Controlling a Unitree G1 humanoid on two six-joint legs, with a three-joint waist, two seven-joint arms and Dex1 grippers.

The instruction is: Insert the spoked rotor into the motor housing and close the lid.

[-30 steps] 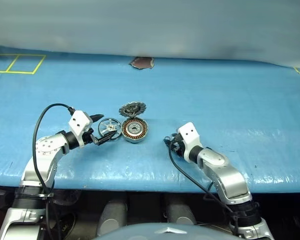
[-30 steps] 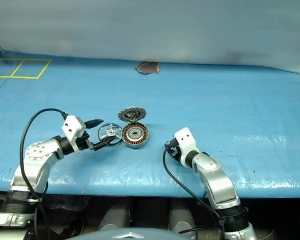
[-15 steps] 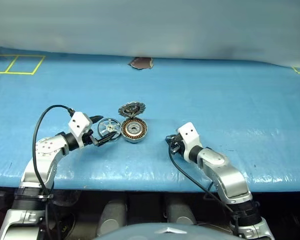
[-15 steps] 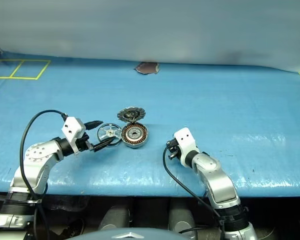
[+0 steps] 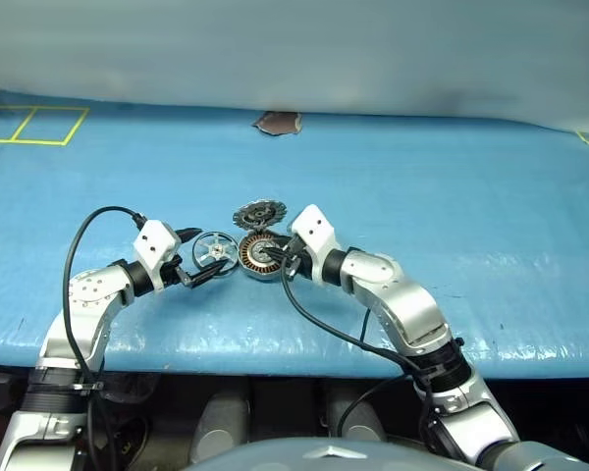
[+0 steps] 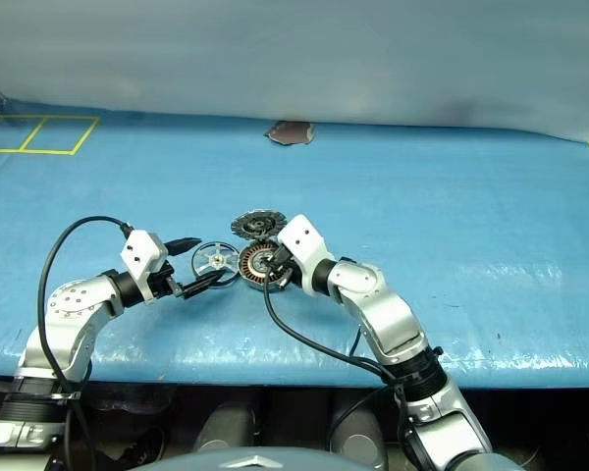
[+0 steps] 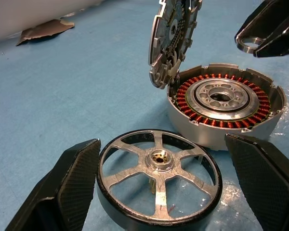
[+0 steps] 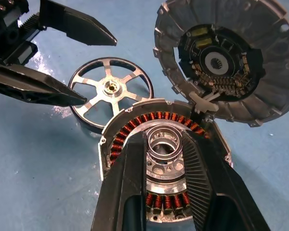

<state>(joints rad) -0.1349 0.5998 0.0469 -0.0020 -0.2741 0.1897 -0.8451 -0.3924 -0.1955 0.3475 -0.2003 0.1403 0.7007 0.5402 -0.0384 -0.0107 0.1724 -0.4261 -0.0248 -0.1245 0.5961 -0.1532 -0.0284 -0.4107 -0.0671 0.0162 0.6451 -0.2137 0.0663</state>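
Observation:
The spoked rotor [image 5: 216, 249] lies flat on the blue table, just left of the motor housing [image 5: 262, 254]. The housing's copper windings [image 7: 221, 94] show, and its finned lid [image 5: 259, 213] stands up open at the far rim. My left gripper [image 5: 213, 248] is open, with one finger on each side of the rotor [image 7: 159, 178]. My right gripper [image 5: 283, 253] hovers over the housing's centre. In the right wrist view its fingers are shut on a small silver ring [image 8: 164, 142], which also shows in the left wrist view [image 7: 250, 44].
A brown torn patch [image 5: 277, 122] marks the blue cover near the back wall. Yellow tape lines [image 5: 34, 126] lie at the back left. Open table stretches to the right of the housing. The table's front edge [image 5: 294, 358] runs close below both arms.
My right arm has swung left and up from the table's right side to above the housing. The left arm, rotor and housing have not moved.

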